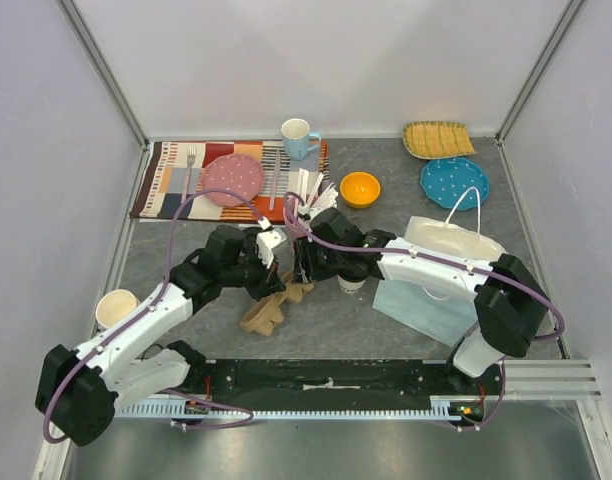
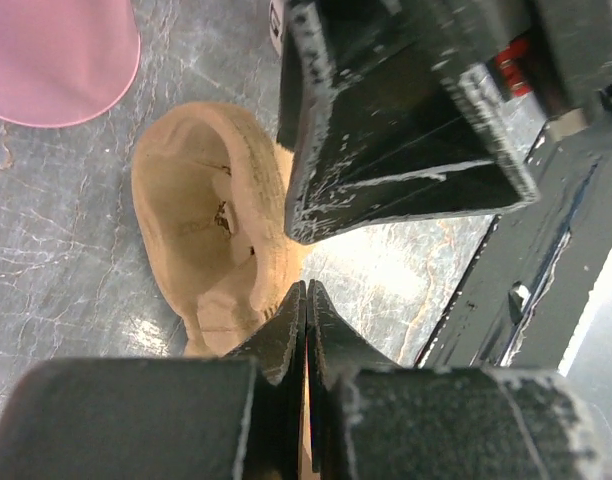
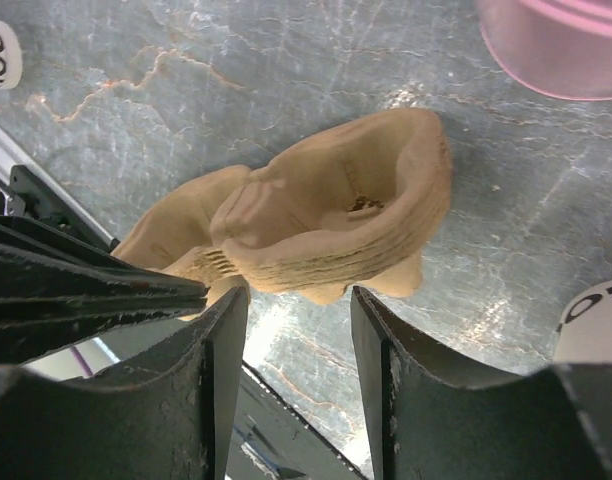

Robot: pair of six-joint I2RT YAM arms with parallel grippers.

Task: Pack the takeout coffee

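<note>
The takeout coffee (image 1: 352, 283), an off-white cup with a black lid, stands mid-table, partly under my right arm. A tan cardboard sleeve piece (image 1: 270, 311) lies just left of it and also shows in the left wrist view (image 2: 211, 225) and the right wrist view (image 3: 336, 215). My left gripper (image 1: 282, 276) (image 2: 306, 292) is shut, with nothing in it, just beside the tan cardboard. My right gripper (image 1: 304, 270) (image 3: 297, 300) is open and empty, its jaws right beside the cardboard and facing the left gripper. A light-blue bag (image 1: 431, 300) with white handles lies to the right.
An open white paper cup (image 1: 115, 307) stands at the left. A blue mug (image 1: 297, 138), orange bowl (image 1: 360, 189), blue plate (image 1: 454, 183), yellow woven tray (image 1: 437, 139) and pink plate (image 1: 233, 179) on a striped mat sit at the back. A pink cup (image 3: 558, 40) is close.
</note>
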